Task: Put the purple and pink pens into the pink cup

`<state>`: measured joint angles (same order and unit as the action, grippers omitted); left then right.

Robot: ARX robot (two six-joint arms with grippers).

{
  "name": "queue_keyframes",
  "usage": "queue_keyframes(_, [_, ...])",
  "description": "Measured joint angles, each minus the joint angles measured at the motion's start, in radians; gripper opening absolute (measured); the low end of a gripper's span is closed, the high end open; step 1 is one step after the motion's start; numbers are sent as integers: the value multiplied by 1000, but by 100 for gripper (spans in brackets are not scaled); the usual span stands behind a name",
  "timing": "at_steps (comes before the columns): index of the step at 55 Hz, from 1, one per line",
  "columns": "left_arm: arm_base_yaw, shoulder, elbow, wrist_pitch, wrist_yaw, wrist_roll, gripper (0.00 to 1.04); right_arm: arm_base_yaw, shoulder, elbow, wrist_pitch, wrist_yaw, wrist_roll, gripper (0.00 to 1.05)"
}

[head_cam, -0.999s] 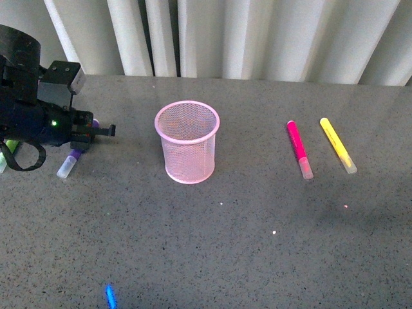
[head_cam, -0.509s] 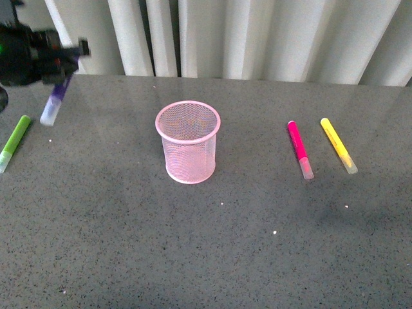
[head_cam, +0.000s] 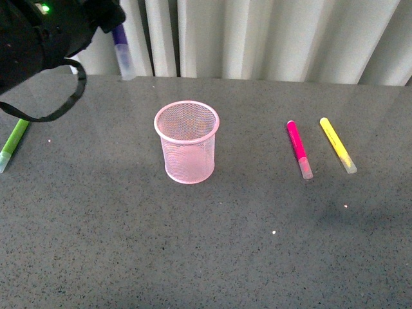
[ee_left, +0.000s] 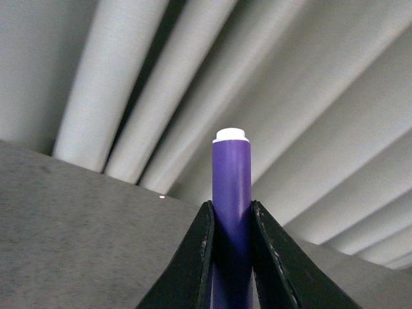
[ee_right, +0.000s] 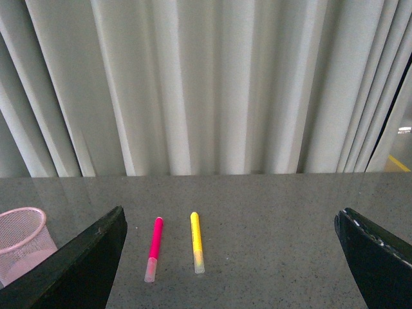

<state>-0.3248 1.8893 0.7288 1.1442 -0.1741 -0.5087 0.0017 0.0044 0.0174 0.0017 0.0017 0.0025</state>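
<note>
the left arm is raised at the far left of the table (head_cam: 257, 244), with its dark body high in the front view. the left gripper (head_cam: 111, 20) is closed narrow on the purple pen (head_cam: 121, 44). in the left wrist view the two black fingers (ee_left: 193, 257) press the purple body from both sides, and the white end of the pen (ee_left: 232, 174) stands out beyond the gripper (ee_left: 231, 207). from the front we see the pen hanging almost upright in the air, clear cap down, in front of the curtain (head_cam: 290, 38). it is well apart from the pink cup (head_cam: 187, 158), to the left of it and further back.

the right gripper (ee_right: 232, 215) is wide open. its two dark fingers (ee_right: 84, 264) stand far from each other, above the table and holding nothing.

the pink cup stands upright near the middle of the table. inside it we see only the mesh wall and the bottom. the pink pen (head_cam: 297, 147) lies flat on the table to the right of the cup, well apart from it, and the yellow pen (head_cam: 337, 145) lies just beside it, further right. both appear also in the right wrist view, the pink pen (ee_right: 154, 248) nearer to the cup (ee_right: 22, 235) than the yellow one (ee_right: 196, 248). a green pen (head_cam: 13, 145) lies at the left edge of the table.
</note>
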Motion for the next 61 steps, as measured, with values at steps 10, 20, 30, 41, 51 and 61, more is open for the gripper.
queue_keyframes(10, [-107, 8, -44, 115, 43, 29, 14, 0, 0, 0, 0, 0, 0, 98])
queue_keyframes(20, [-177, 82, -57, 185, 47, 98, 14, 0, 0, 0, 0, 0, 0, 98])
queue_keyframes(30, [-185, 172, 4, 175, 13, 121, 14, 0, 0, 0, 0, 0, 0, 98])
queue_keyframes(41, [-168, 229, 97, 137, -5, 133, 14, 0, 0, 0, 0, 0, 0, 98])
queue_keyframes(51, [-159, 254, 132, 122, -11, 130, 14, 0, 0, 0, 0, 0, 0, 98])
queue_keyframes(61, [-159, 291, 134, 134, -22, 127, 14, 0, 0, 0, 0, 0, 0, 98])
